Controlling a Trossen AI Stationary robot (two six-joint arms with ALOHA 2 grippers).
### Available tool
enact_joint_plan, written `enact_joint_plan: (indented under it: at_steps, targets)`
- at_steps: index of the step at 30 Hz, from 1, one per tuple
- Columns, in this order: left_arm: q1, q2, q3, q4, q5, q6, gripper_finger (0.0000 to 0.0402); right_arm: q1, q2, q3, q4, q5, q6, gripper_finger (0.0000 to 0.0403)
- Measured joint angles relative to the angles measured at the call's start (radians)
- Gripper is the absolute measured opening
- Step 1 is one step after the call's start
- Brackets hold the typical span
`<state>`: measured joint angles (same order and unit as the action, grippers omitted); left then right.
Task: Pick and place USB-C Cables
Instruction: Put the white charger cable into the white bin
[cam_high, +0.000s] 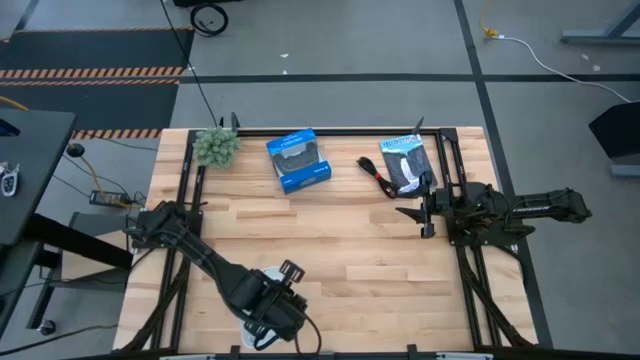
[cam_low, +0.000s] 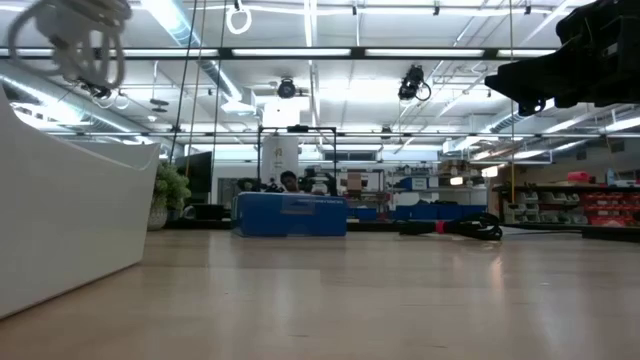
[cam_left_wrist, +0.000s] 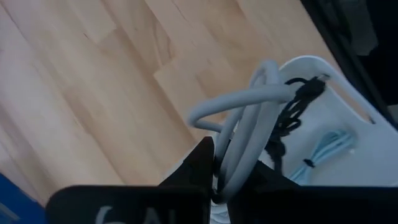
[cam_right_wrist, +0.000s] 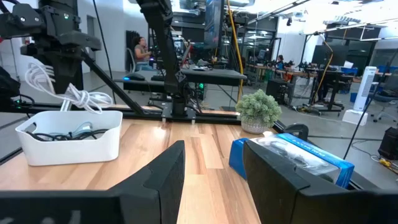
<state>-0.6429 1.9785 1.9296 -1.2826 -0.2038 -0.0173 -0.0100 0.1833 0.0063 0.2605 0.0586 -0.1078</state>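
My left gripper (cam_left_wrist: 233, 158) is shut on a white coiled USB-C cable (cam_left_wrist: 249, 118), seen in the right wrist view as white loops (cam_right_wrist: 68, 93) hanging over a white bin (cam_right_wrist: 71, 140) near the table's front edge. A black cable (cam_left_wrist: 292, 112) and a silvery-blue cable (cam_left_wrist: 323, 152) lie inside the bin (cam_left_wrist: 348, 118). A red-and-black cable (cam_high: 375, 177) lies on the table at the far right. My right gripper (cam_right_wrist: 211, 174) waits open at the table's right side (cam_high: 428, 212), holding nothing. My left gripper pinches several strands of the white cable's coil (cam_left_wrist: 231, 152) between its two fingers. The fingers come from above, pointing steeply down. The bundle is lifted clear of the table, its loops (cam_right_wrist: 87, 98) hanging below the fingers just over the bin's open top.
A blue box (cam_high: 298, 160) lies at the far middle of the table, a black-and-blue packet (cam_high: 408, 163) at the far right, and a small green plant (cam_high: 215, 146) at the far left corner. Bare wood spans the table's middle.
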Motion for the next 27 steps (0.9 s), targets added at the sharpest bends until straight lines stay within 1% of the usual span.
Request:
enact_joint_plan:
  at_steps: [7,16,20,27]
  targets:
    - [-0.052,0.000,-0.076,0.008,0.001,-0.082,0.0036,0.000,0.000,0.000,0.000,0.000,0.000,0.0169]
    - [-0.092,0.001,-0.212,0.098,0.013,-0.079,0.0025,0.000,0.000,0.000,0.000,0.000,0.000,0.0169]
    - [-0.088,0.002,-0.276,0.111,0.052,-0.078,0.0035,0.000,0.000,0.000,0.000,0.000,0.000,0.0169]
    - [-0.083,0.002,-0.378,0.148,0.059,-0.060,0.0042,0.000,0.000,0.000,0.000,0.000,0.000,0.0169]
